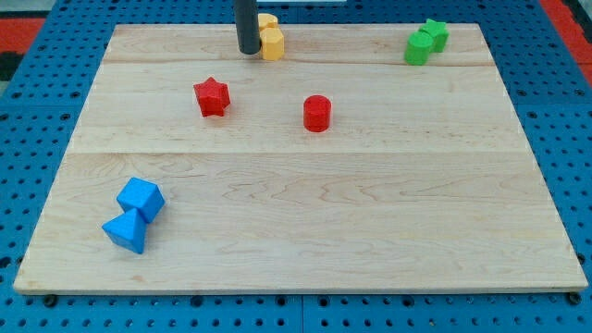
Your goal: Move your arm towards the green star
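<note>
The green star (pixel 434 33) lies near the view's top right corner of the wooden board (pixel 305 222), touching a green cylinder (pixel 417 48) just below and left of it. My tip (pixel 248 52) is at the view's top centre, far to the left of the green star. It stands right against the left side of two yellow blocks (pixel 270 37).
A red star (pixel 212 96) lies below and left of my tip. A red cylinder (pixel 317 113) sits near the board's middle. A blue cube (pixel 141 198) and a blue triangular block (pixel 126 230) touch each other at the view's bottom left.
</note>
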Motion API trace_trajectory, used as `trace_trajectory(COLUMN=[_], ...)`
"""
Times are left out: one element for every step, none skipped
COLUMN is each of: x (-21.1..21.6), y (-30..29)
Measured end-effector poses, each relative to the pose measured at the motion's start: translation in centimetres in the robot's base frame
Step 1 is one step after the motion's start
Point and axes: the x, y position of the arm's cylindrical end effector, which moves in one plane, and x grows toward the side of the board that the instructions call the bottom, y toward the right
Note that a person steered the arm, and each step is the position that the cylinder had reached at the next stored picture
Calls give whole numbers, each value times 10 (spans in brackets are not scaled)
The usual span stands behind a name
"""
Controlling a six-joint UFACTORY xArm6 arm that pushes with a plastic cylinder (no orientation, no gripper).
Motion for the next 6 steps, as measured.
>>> trace_trajectory(x=[51,65,65,65,31,-4], y=[6,86,188,282,335,365])
